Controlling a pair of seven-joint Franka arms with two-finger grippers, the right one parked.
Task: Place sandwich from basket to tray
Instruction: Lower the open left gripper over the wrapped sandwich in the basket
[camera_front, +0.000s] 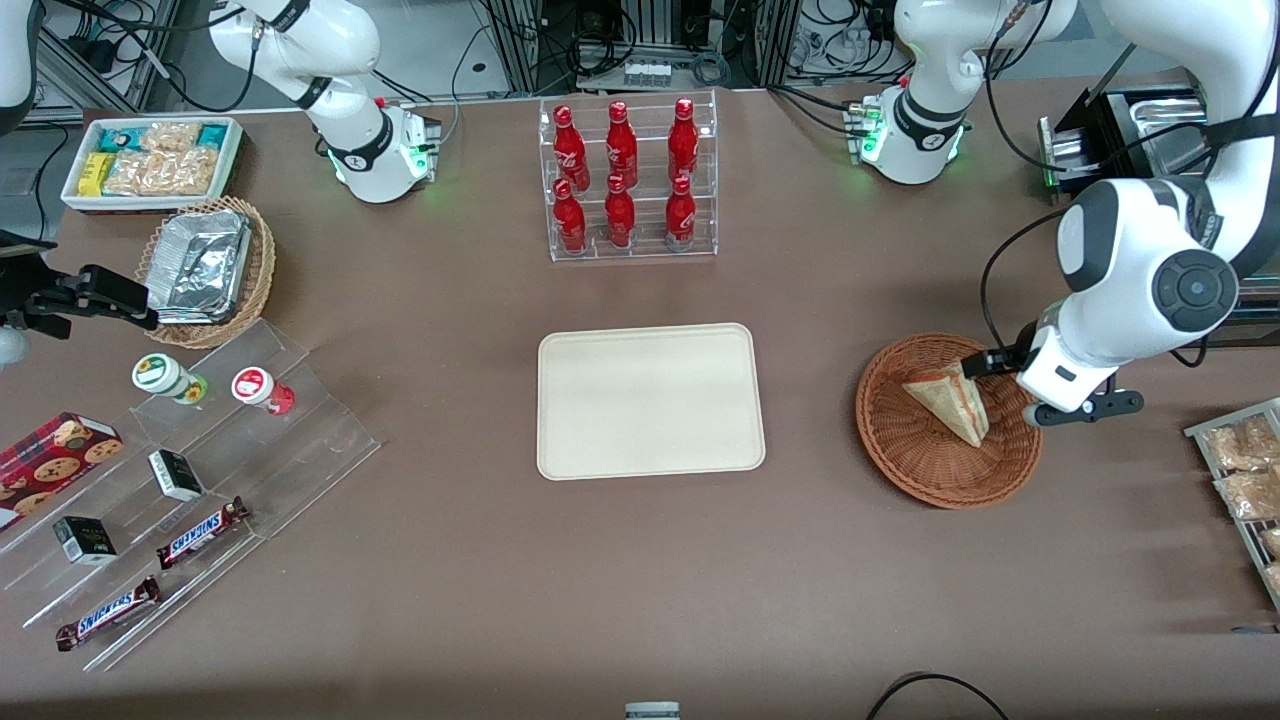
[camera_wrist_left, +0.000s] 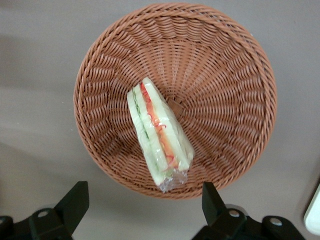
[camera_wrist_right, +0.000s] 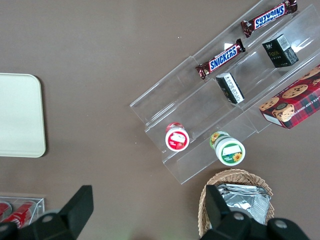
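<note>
The claw (camera_wrist_left: 145, 212) hangs above the basket (camera_wrist_left: 235, 65) with its two dark fingers (camera_wrist_left: 75, 202) spread wide apart, wider than the sandwich is thick. It grips nothing and touches nothing; the fingertips stand clear of the wicker rim and of the wrapped wedge below them. In the front view the claw (camera_front: 985, 362) sits at the edge of the basket farthest from that camera, its dark fingers showing on either side of the white wrist of the working arm.

The sandwich (camera_wrist_left: 159, 135) lies in the basket, on the sloping woven wall a little off the middle, in a clear film wrapper whose crumpled end is the part closest to the claw. Its cut edge faces up toward the wrist camera, showing pale bread with a red-orange stripe and thin green lines running lengthwise. The long axis runs from the claw's side of the basket up toward the centre, slightly slanted. In the front view the sandwich (camera_front: 950, 400) shows as a pale triangle, its long axis running diagonally from near the claw toward the front camera.

The basket (camera_front: 900, 440) rests on the brown tabletop (camera_front: 450, 560), toward the working arm's end. The cream tray (camera_front: 650, 400) lies flat beside it, near the middle of the tabletop and well apart from the basket. Farther from the front camera than the tray stands a clear rack of red bottles (camera_front: 625, 180).
</note>
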